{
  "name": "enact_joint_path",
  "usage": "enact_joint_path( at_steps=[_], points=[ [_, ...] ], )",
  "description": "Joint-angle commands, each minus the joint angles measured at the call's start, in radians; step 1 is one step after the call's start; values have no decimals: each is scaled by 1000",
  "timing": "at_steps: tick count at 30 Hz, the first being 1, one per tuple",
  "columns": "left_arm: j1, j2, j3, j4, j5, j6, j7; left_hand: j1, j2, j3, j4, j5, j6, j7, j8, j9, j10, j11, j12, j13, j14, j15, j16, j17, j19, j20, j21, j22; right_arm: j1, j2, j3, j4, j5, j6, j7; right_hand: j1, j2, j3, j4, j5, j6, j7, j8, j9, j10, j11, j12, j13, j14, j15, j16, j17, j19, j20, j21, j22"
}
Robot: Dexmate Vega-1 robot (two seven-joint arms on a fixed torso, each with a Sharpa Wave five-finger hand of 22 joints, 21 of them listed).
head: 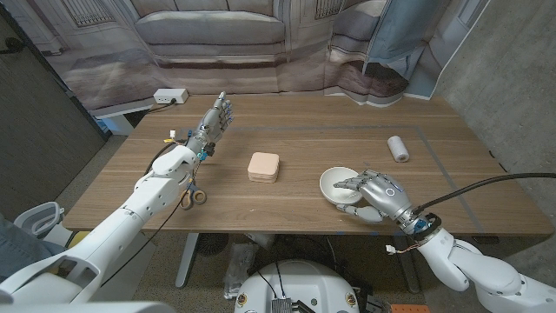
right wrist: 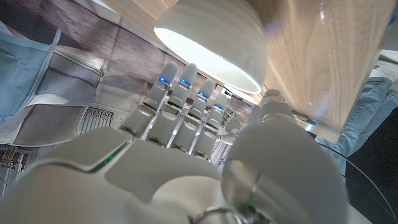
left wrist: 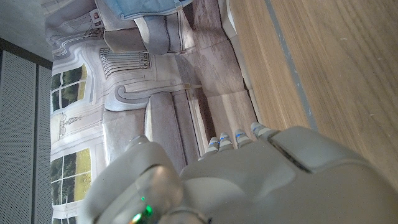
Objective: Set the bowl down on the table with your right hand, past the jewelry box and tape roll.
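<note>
Two hands in the head view: right hand at lower right of the frame, fingers stretched over the white bowl, which sits on the wooden counter near its front edge, right of centre. Whether the fingers actually clamp the bowl rim I cannot tell from here. Right wrist view adds the close look: bowl seen from its side and underside above the fingers, which lie side by side reaching toward the rim; contact still unclear. Left hand is raised over the counter at upper left of centre, fingers straight and close together, holding nothing. Left wrist view gives the back of that hand, bare wood and a printed sofa backdrop. Head view alone gives the layout: beige square jewelry box at centre, white tape roll at right and further back than the bowl, scissors by the left forearm, white power strip at the far left corner.
</note>
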Motion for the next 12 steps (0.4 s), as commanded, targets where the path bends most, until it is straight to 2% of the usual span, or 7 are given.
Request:
enact_joint_path(
  at_steps=[1,12],
  points=[
    [4,-5,-3,12,-5,-8,-5,3,4,-7,2,1,-5,1,3,3,-32,-3,4,3,-57,7,5,3,-90,-11,2,2,-12,-17,31,-35,-6,-1,32,-6,2,-1,4,6,7,1,5,1,1,6,3,0,7,-101,5,2,3,-62,-7,5],
    [1,-1,-5,11,-5,-9,-11,4,5,-9,2,1,-6,1,3,3,-33,-3,4,3,-59,6,4,3,-91,-10,2,2,-24,-12,48,-40,-18,-17,36,-8,6,0,5,11,7,1,6,1,0,4,6,-1,13,-105,9,2,10,-65,-7,5]
  ],
)
